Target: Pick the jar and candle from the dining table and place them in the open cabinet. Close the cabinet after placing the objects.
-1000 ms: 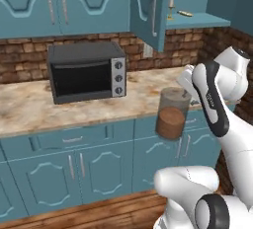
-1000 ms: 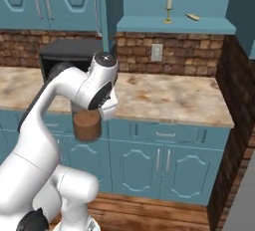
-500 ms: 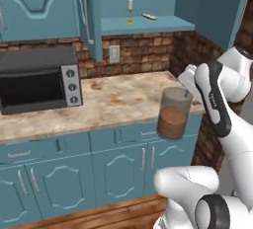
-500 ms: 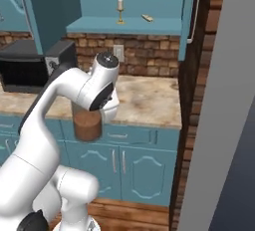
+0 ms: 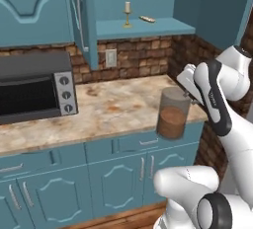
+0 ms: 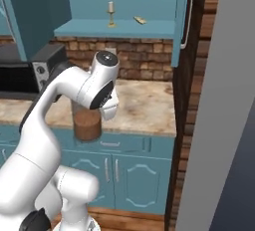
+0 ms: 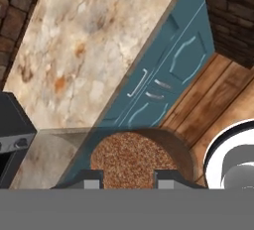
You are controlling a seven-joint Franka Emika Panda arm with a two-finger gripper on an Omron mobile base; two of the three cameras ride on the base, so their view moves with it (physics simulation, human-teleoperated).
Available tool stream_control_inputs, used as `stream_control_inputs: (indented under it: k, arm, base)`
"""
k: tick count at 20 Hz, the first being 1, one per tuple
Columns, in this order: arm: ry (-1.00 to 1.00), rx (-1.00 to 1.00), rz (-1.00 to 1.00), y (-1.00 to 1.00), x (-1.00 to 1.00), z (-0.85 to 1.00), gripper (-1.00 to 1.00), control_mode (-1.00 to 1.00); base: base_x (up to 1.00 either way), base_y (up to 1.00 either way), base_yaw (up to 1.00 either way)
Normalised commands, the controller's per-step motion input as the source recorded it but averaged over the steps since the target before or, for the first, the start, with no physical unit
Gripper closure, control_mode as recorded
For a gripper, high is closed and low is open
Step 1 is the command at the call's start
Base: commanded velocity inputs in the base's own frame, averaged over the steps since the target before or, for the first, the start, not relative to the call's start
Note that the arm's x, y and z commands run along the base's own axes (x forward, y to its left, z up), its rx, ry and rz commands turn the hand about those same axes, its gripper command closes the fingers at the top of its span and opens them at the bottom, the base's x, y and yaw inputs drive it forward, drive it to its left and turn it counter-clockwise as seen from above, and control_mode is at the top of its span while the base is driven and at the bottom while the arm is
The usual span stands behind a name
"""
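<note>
Jar [image 5: 173, 113] is being gripped by the closed end effector [image 7: 128, 177] above the surface [image 5: 118, 107] edge; candle [image 5: 127, 14] is standing on the cabinet [image 5: 148, 25] shelf.

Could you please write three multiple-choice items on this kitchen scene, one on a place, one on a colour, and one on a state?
1. Where does the small cream candle in its yellow-brass holder stand?
A. On the marbled counter
B. On the teal shelf inside the open wall cabinet
C. On top of the black toaster oven

2. What colour are the contents of the clear glass jar?
A. Brown
B. Green
C. White

3. What is the state of the glass jar?
A. Lying on its side on the counter
B. Standing inside the cabinet
C. Held upright by the gripper in front of the counter edge

Answers: 1 B, both base views show the candle on the cabinet shelf. 2 A, the lower part of the glass shows brown in both base views. 3 C, the hand view shows the jar between the finger tips, and the left base view shows it upright before the drawers.
</note>
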Motion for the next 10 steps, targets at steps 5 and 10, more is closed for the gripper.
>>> stream_control_inputs:
  k: [5,10]
  arm:
    - [0.0,0.0,0.0,0.0,0.0,0.0,1.0,1.0]
    - [0.0,0.0,0.0,0.0,0.0,0.0,1.0,1.0]
  base:
    - [0.57,-0.1,-0.02]
    - [0.69,-0.04,0.01]
